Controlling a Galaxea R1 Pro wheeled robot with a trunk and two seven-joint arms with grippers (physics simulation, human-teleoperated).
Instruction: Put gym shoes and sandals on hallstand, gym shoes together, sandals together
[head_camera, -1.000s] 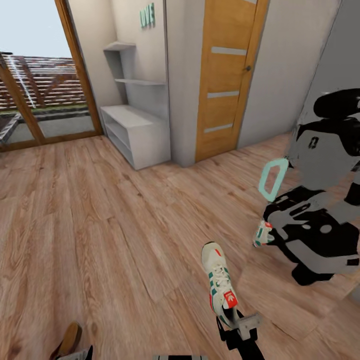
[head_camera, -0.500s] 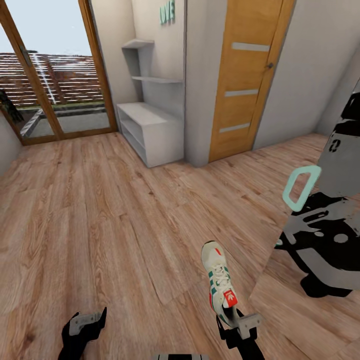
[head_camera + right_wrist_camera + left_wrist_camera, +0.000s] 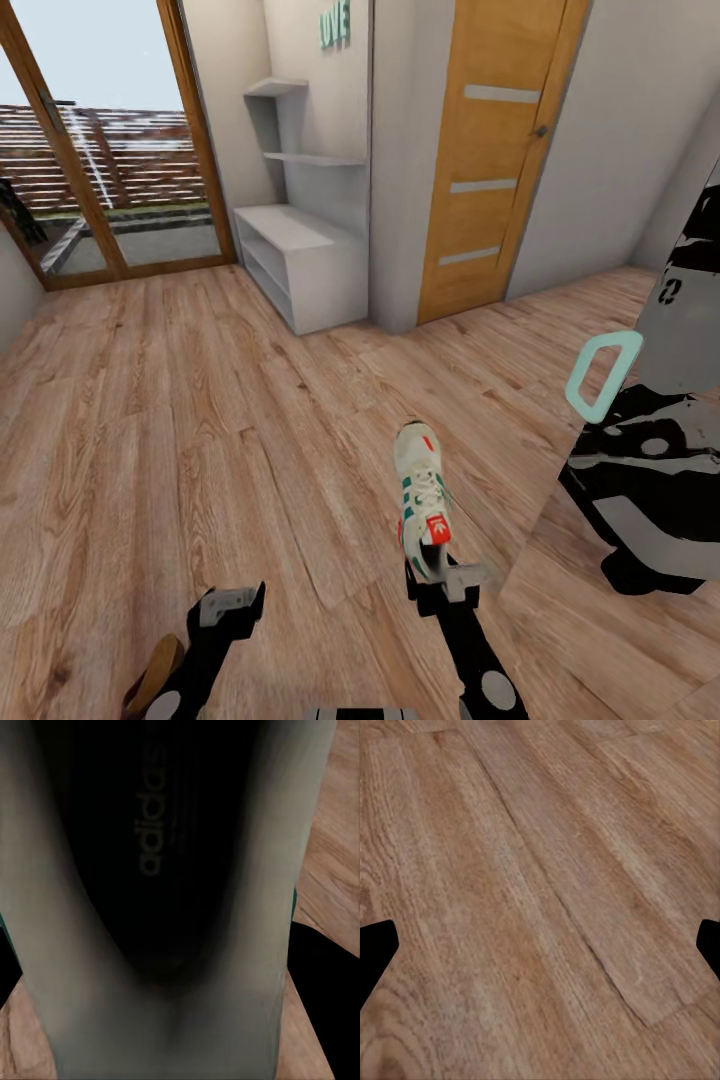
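A cream-white gym shoe [image 3: 420,490] with green stripes and a red tongue patch hangs above the corridor floor [image 3: 150,430], toe pointing away from me. My right gripper [image 3: 440,577] is shut on its heel. In the right wrist view the gym shoe's dark insole [image 3: 150,847] sits right in front of the camera. My left gripper [image 3: 231,600] stands open over bare planks, its fingertips [image 3: 375,945] wide apart. A brown sandal [image 3: 155,673] lies on the floor beside my left arm, partly hidden. The pale hallstand [image 3: 300,262] stands far ahead against the wall, its shelves bare.
An orange wooden door [image 3: 495,150] is right of the hallstand. A mirror panel [image 3: 650,450] at the right reflects my body. A glass door [image 3: 100,150] to the outside is at the far left. Open flooring stretches between me and the hallstand.
The view swung left at first, then held. My right gripper has carried the gym shoe up and forward. My left arm has reached forward, uncovering the sandal beside it.
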